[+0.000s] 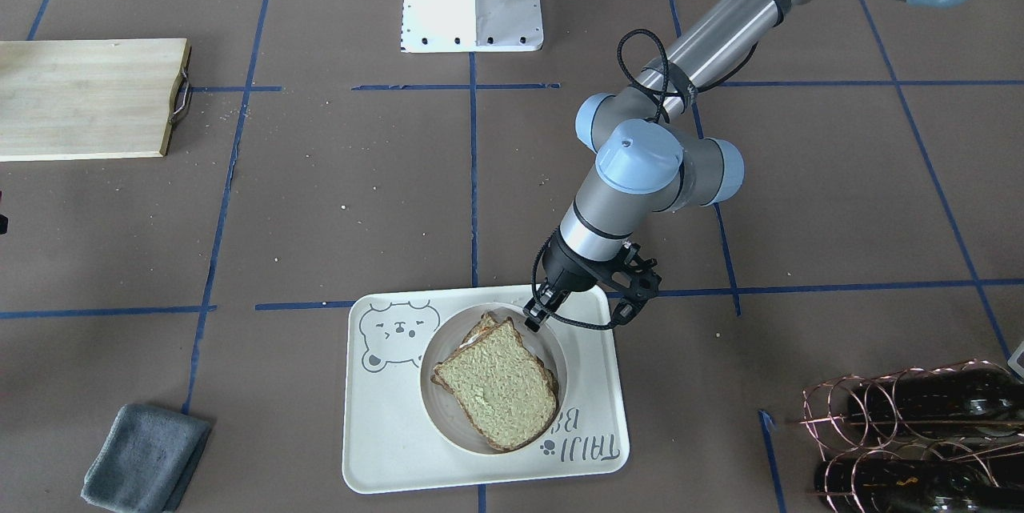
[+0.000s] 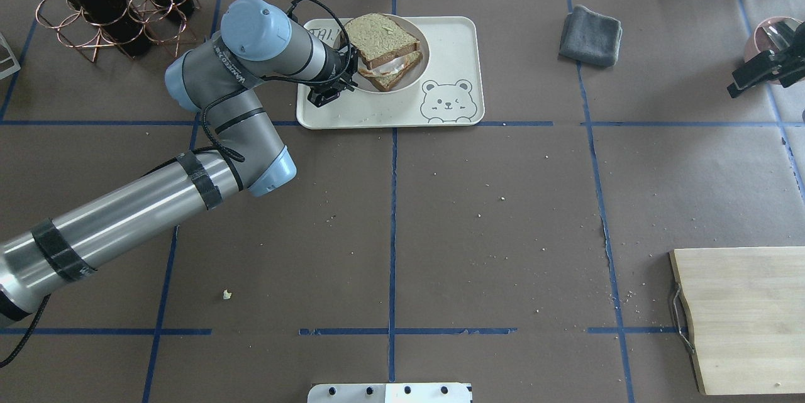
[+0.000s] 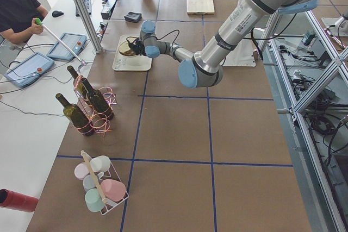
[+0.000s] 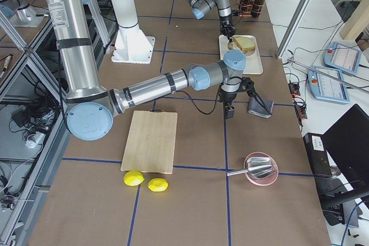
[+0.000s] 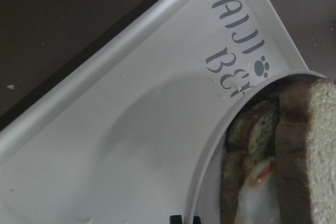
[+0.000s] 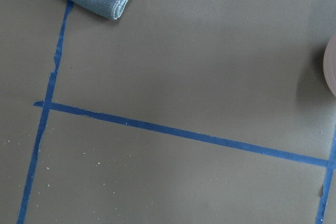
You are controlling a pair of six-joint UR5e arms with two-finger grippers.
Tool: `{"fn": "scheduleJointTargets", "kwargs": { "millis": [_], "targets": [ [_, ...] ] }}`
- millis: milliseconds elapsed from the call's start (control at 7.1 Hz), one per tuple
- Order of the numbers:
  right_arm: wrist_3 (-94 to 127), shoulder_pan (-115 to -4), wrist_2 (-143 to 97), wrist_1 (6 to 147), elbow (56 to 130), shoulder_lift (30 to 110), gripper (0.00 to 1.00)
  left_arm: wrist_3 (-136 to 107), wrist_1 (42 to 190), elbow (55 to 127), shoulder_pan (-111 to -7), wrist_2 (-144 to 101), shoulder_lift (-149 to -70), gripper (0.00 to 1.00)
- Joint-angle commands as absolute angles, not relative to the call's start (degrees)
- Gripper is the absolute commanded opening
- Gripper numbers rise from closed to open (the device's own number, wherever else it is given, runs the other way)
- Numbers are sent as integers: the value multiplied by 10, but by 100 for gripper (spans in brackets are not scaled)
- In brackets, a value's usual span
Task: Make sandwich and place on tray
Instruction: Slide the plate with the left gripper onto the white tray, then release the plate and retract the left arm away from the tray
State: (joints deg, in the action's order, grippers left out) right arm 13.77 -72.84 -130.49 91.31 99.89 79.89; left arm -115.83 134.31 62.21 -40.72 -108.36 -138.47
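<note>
The sandwich [image 1: 496, 385], two greenish-tan bread slices with a white egg [image 2: 393, 65] between them, lies on a round off-white plate [image 1: 429, 397]. The plate stands on the cream bear tray [image 1: 384, 433] at the table's far side. My left gripper [image 1: 532, 319] is at the plate's rim on the robot's side, its jaws shut on the rim. In the left wrist view the fingertips [image 5: 176, 219] straddle the rim, with the sandwich [image 5: 310, 145] to the right and the tray [image 5: 131, 145] below. My right gripper [image 2: 736, 87] hovers over bare table at the right edge; its jaws stand open.
A grey cloth [image 2: 590, 27] lies to the right of the tray. A copper wine rack with bottles [image 2: 107, 7] stands to its left. A wooden cutting board [image 2: 742, 321] lies at the near right. A pink bowl [image 2: 780, 38] sits by the right gripper.
</note>
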Motion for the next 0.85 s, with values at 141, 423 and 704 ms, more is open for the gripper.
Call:
{"fn": "scheduleJointTargets", "kwargs": {
  "millis": [141,423,704],
  "targets": [
    [143,-729,-1300,911,1012,807,100,-982,1317,752,-403,-1083,-1279,100],
    [136,-728,-1298,904,1005,845,100,-856,1160,884,-433,-1085,-1244,100],
    [135,-729,-1302,904,1004,847,100,-653,1017,1011,-487,-1085,-1212,100]
  ]
}}
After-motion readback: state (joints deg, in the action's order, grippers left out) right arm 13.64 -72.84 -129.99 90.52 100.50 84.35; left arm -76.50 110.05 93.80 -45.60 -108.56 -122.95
